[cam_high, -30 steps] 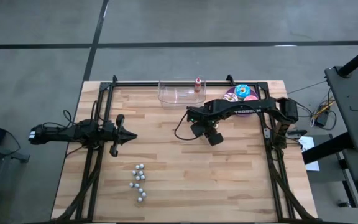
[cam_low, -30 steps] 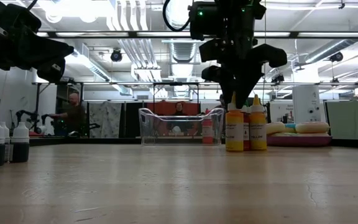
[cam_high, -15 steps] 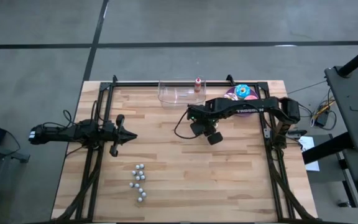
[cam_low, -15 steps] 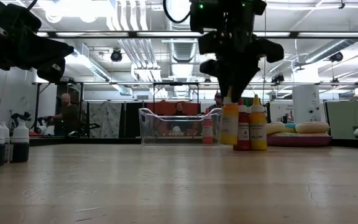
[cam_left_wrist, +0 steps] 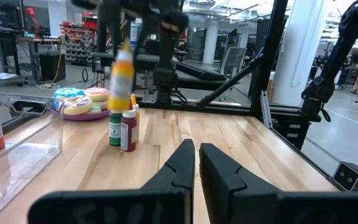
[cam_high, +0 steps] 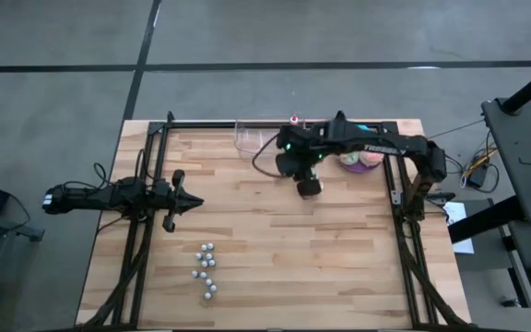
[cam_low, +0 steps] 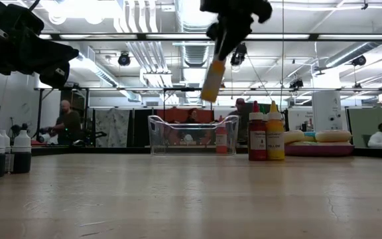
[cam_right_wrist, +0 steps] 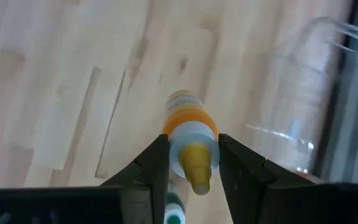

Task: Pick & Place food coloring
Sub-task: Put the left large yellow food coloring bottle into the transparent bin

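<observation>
Gripping a yellow food coloring bottle [cam_low: 213, 79], the right hand [cam_right_wrist: 191, 163] hangs above the surface [cam_high: 275, 258]; left hand [cam_left_wrist: 196, 163] closed.

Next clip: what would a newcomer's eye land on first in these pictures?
Probably the yellow food coloring bottle hanging tilted in mid-air, pinched by the right claw above the table's far side, near the clear bin. A red-capped bottle and another yellow one stand on the wood beside the doughnuts. The left claw waits shut at the table's left.
</observation>
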You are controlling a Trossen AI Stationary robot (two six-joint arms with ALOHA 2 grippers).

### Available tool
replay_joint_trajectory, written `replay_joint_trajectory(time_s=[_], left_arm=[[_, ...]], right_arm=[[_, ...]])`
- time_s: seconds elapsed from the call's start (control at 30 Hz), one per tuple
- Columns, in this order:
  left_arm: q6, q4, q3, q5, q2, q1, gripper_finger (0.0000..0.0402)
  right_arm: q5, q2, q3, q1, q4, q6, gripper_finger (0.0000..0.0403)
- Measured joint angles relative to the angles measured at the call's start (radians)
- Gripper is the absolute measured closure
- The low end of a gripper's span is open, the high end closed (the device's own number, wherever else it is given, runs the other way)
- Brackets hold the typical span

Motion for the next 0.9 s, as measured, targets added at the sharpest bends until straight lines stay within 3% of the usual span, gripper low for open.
replay_joint_trajectory(time_s=[0.3,0.9], left_arm=[[0.000,0.000,0.000,0.000,0.000,0.000,0.0402],[0.000,0.000,0.000,0.000,0.000,0.000,0.0402]], right_arm=[[0.052,0.000,0.143,-0.135,-0.118,0.106,0.0296],[0.080,0.003,0.086,-0.345,-0.067,0.002,0.0296]])
